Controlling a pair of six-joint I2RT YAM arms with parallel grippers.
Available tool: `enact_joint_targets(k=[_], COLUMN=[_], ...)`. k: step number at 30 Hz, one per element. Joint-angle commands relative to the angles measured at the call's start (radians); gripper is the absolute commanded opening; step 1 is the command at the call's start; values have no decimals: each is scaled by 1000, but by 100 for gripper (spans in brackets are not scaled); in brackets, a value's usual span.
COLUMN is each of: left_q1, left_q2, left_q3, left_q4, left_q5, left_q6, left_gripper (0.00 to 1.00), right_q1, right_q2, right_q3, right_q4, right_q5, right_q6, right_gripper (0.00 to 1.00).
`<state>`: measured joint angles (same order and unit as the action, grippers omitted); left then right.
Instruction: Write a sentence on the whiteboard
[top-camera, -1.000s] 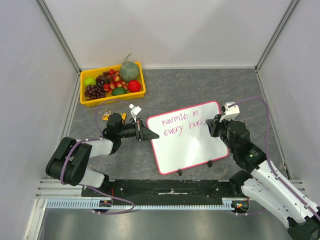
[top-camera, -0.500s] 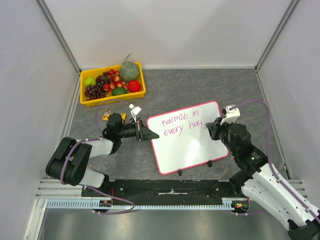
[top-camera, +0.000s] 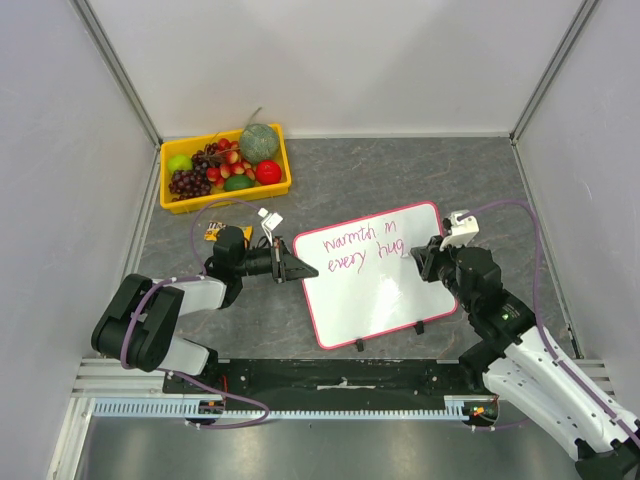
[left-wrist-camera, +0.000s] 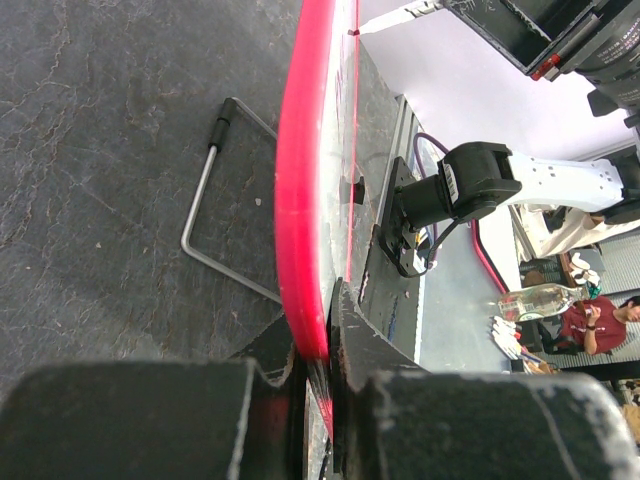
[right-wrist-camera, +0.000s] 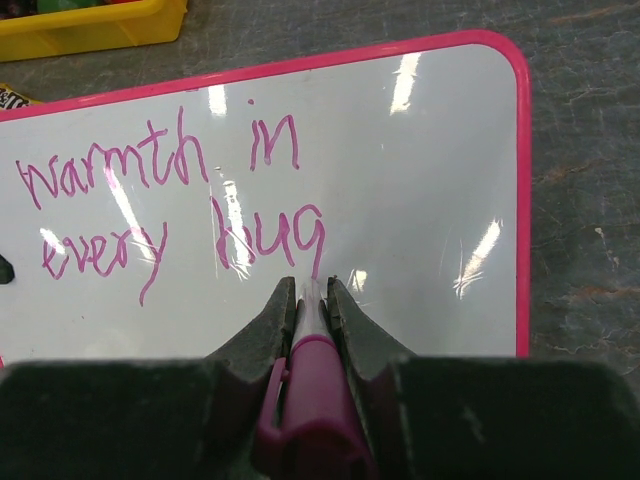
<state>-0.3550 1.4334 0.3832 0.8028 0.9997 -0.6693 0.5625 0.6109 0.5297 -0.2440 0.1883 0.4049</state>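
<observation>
A dark grey, stone-patterned table sits inside pale walls, and the whiteboard lies near its middle, turned slightly askew.

The right gripper has its fingers clenched on a magenta marker, which runs straight out between them. The tip comes down at the bottom of the tail of the last "g". Whether it actually touches the glossy surface cannot be told. Above the tip is the sentence, in thin magenta handwriting on two lines: "warmth in" over "every hug". It fills the far half of the whiteboard, and the near half is bare white. From above, the right gripper leans in over the whiteboard's right edge.

The left gripper is pinched tight on the pink rim at the whiteboard's left edge, one finger on each face. In the left wrist view a bent wire foot shows beneath the board, resting on the table. From above, the left gripper lies low and level, its arm stretching away to the left of the whiteboard.

Well beyond the whiteboard's far left corner, against the back wall, stands a yellow tray heaped with fruit.
</observation>
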Motion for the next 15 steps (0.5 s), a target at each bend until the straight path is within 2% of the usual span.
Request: enact_joint_targets(k=[1,15], left_q1=[-16,-16], left_q2=[25,25], left_q3=[-18,-18], left_q4=[-39,-39], left_q5=[-21,-23], left_q6=[220,220], left_gripper=[2,2], right_q1=[-4,-4], right_q2=[20,43], right_q3=[-23,13], right_q4=[-54,23], right_q5=[-32,-39], right_q6=[5,31], right_gripper=[0,0])
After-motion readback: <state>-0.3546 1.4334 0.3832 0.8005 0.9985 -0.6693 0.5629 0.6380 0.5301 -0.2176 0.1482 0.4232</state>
